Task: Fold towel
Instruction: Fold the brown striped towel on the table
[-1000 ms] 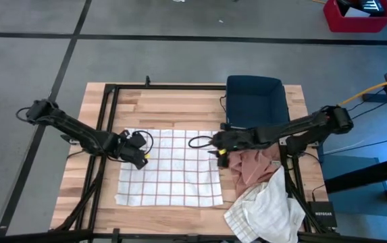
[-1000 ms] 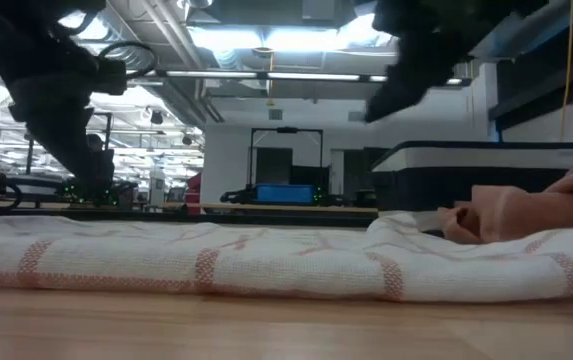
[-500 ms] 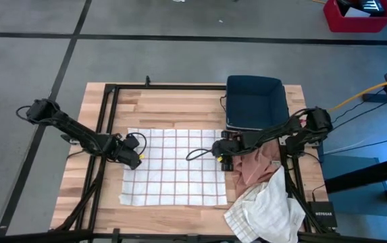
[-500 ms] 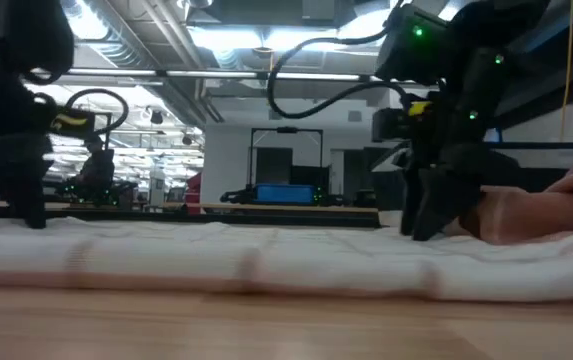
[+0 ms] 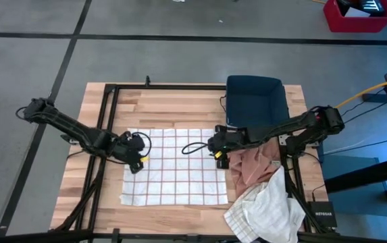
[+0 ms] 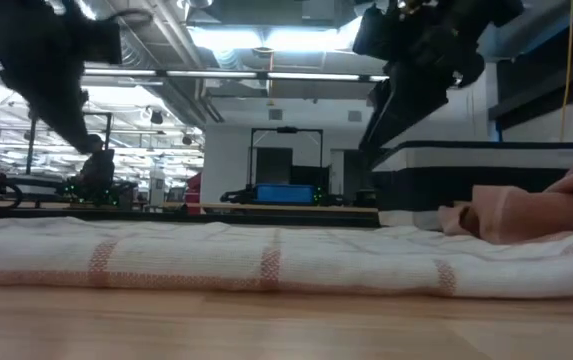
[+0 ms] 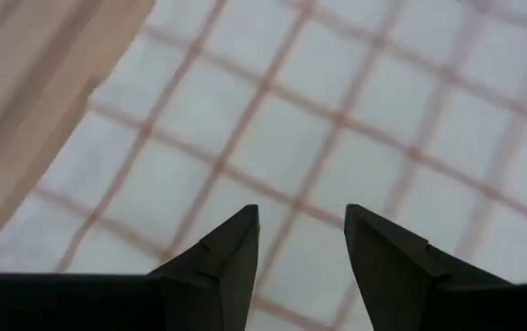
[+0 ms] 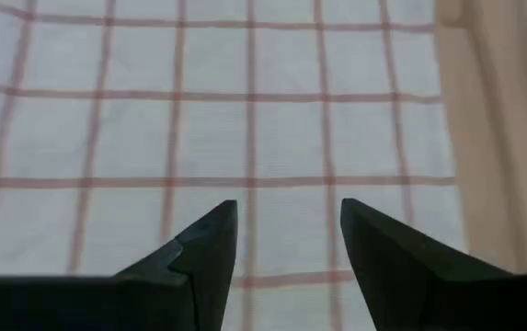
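1. You have both grippers up off the cloth now: half a second ago, in the low view, each stood down at the towel's surface, and now both hang clear above it.
2. Your left gripper (image 5: 137, 154) has moved a little toward the middle since then and hovers over the left edge of the checked towel (image 5: 174, 166). Its fingers (image 7: 215, 267) are spread apart with nothing between them, only red-lined cloth showing in the gap.
3. Your right gripper (image 5: 220, 150) has shifted slightly left and hovers over the towel's far right corner. Its fingers (image 8: 199, 253) are likewise parted and empty, with the grid of the cloth and a strip of bare wood beyond them.
4. The towel lies flat and unfolded on the wooden table (image 5: 166, 108), white with thin red lines, between the two arms. It has kept about the same spot as half a second ago, and sits a touch farther right than a full second ago.
5. Just right of the towel lies a pink cloth (image 5: 252, 167), and a white cloth (image 5: 266, 206) is heaped at the near right corner. A dark blue bin (image 5: 255, 101) stands at the far right of the table.
6. As for writing, a small black box (image 5: 319, 217) at the near right edge carries pale lettering that seems to read NETGEAR; you cannot make out any other label.
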Available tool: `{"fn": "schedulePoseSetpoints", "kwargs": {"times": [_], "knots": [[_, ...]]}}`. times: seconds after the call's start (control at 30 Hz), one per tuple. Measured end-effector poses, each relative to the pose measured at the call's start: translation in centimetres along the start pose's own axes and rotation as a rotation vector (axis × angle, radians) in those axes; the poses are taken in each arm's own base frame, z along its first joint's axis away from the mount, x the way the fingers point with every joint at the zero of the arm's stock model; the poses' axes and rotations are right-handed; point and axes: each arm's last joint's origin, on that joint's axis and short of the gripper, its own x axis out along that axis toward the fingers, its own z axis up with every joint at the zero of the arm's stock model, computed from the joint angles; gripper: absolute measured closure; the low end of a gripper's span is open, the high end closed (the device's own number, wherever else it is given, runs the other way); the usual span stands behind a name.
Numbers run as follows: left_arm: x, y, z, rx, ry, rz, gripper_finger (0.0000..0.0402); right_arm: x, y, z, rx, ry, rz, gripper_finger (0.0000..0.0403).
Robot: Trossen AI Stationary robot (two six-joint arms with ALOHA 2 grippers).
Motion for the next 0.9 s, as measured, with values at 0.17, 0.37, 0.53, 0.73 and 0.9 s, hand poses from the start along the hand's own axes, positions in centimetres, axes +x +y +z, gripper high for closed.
{"fn": "schedulePoseSetpoints", "kwargs": {"times": [0.17,0.37,0.53,0.73,0.9], "knots": [[0.2,-0.3,-0.6,0.083,0.082,-0.101,0.0246,0.4,0.2,0.0,0.063,-0.018,0.036,0.0203],[2.0,-0.5,-1.9,0.127,0.180,-0.171,0.0202,1.6,0.2,-1.1,0.098,-0.057,0.035,0.0203],[2.9,-0.4,-2.3,0.194,0.227,-0.133,0.0149,1.8,0.0,-1.5,0.129,-0.059,-0.024,0.0203],[3.6,-0.6,-3.1,0.272,0.316,-0.112,0.0130,1.7,0.0,-1.1,0.137,-0.091,-0.023,0.0203],[4.0,-0.4,-3.8,0.235,0.389,-0.041,0.0134,1.7,0.1,-1.2,0.171,-0.083,-0.001,0.0203]]}}
